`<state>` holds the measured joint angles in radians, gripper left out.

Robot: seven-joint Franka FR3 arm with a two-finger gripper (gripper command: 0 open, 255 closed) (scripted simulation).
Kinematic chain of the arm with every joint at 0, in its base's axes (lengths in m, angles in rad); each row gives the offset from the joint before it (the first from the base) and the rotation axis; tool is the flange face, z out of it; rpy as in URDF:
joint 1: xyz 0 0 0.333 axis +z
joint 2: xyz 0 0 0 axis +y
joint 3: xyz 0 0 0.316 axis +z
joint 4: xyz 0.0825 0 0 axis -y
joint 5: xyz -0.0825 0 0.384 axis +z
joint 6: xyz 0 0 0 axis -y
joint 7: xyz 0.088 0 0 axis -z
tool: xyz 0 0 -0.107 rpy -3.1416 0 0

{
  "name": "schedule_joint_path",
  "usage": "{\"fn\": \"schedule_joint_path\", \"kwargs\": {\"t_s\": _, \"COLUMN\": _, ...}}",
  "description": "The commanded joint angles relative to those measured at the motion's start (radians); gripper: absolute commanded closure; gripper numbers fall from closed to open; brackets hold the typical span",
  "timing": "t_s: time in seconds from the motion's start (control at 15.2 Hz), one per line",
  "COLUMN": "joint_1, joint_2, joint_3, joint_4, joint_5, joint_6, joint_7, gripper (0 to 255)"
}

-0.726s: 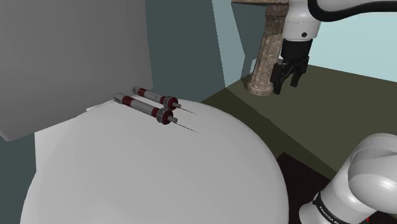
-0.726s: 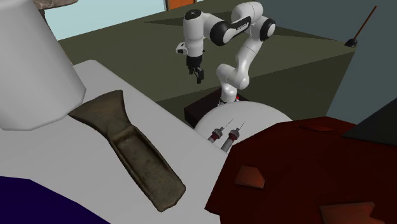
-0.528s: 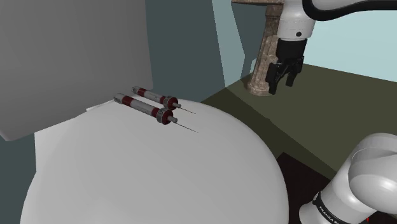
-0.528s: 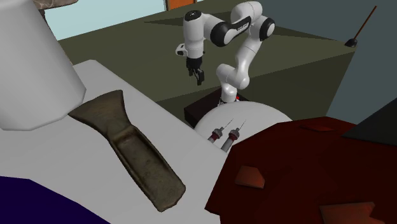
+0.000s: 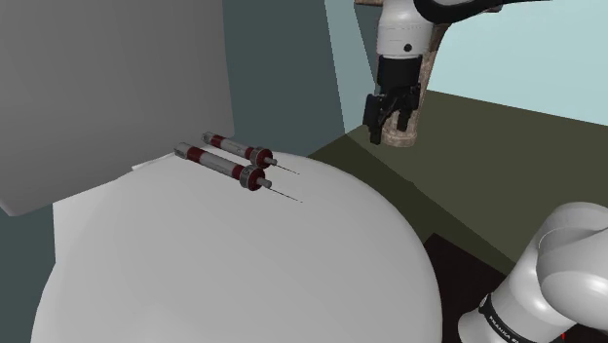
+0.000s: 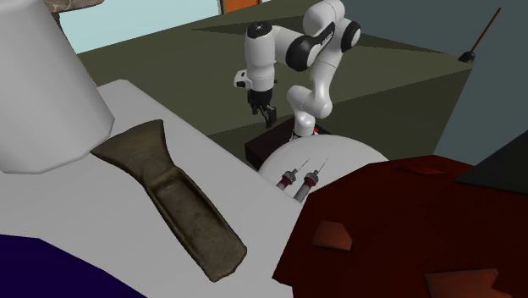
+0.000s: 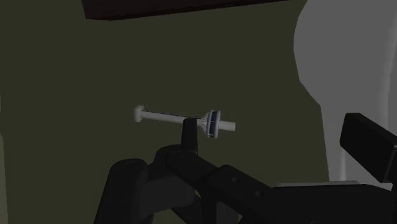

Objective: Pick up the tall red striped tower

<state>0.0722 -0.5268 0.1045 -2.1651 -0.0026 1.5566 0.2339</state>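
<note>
Since 0.7 s ago the white arm (image 5: pixel 570 278) has swung its hand (image 5: pixel 388 132) toward the shoulder view's left, closer to the round white table (image 5: pixel 244 283). The hand now hangs off the table's far edge, over dark olive floor (image 7: pixel 76 95), fingers spread and nothing between them. What it wants lies down and to the shoulder view's left of it, well apart. 2 grey towers banded in dark red rest flat on the table, side by side and nearly parallel. Their long axes run from that view's upper left to lower right, thin spires pointing lower right. The nearer tower (image 5: pixel 222 166) looks the longer, so I judge it the one meant; the farther tower (image 5: pixel 237 148) lies just beside it. A grasp probably needs the fingers set across that axis.
</note>
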Motion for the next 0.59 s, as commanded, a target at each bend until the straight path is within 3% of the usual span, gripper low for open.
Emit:
{"fn": "schedule_joint_path", "kwargs": {"t_s": 0.0, "joint_1": 0.018, "joint_2": 0.050, "joint_3": 0.030, "joint_4": 0.041, "joint_5": 0.017, "joint_6": 0.010, "joint_7": 0.021, "gripper": 0}}
{"fn": "schedule_joint_path", "kwargs": {"t_s": 0.53, "joint_1": 0.076, "joint_2": 0.270, "joint_3": 0.134, "joint_4": 0.258, "joint_5": 0.041, "joint_6": 0.020, "joint_7": 0.089, "gripper": 0}}
